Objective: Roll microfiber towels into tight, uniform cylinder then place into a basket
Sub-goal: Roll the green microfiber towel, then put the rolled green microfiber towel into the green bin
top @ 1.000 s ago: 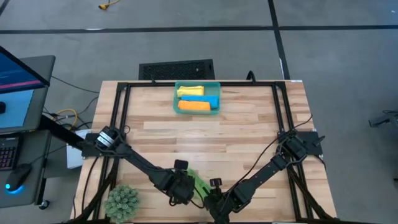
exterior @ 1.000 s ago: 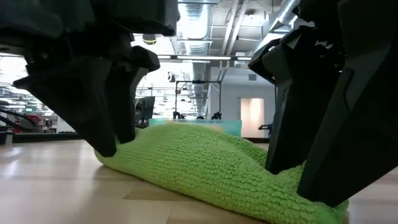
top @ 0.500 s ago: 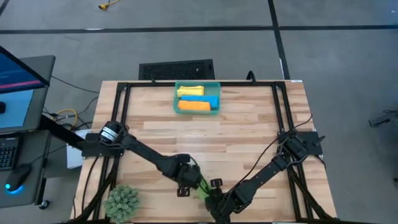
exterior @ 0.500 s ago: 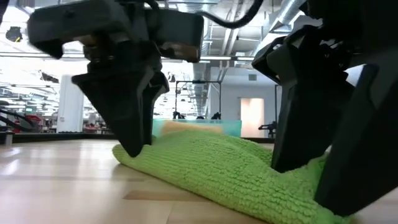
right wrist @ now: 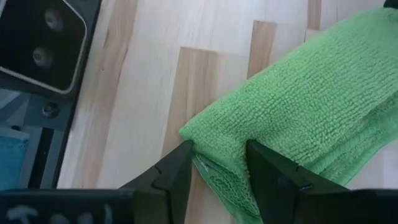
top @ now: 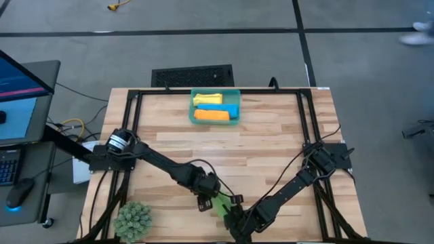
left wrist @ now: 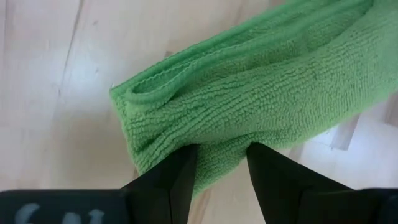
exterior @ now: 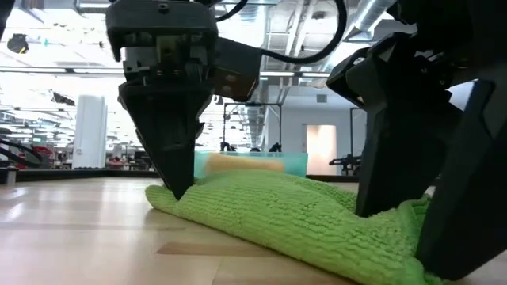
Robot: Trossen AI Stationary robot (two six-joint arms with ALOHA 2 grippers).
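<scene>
green towel (exterior: 293,218), no readable labels, apparently

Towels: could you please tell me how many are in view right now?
4: yellow, blue and orange rolled in the basket; green at the near edge between both hands. Others may hide underneath.

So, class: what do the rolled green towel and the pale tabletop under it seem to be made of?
Rolled green towel: looks like soft microfibre terry, matte, with a looped, nubbly pile and a stitched hem. Pale tabletop: apparently light wood planks, smooth, with visible grain and joint lines.
</scene>
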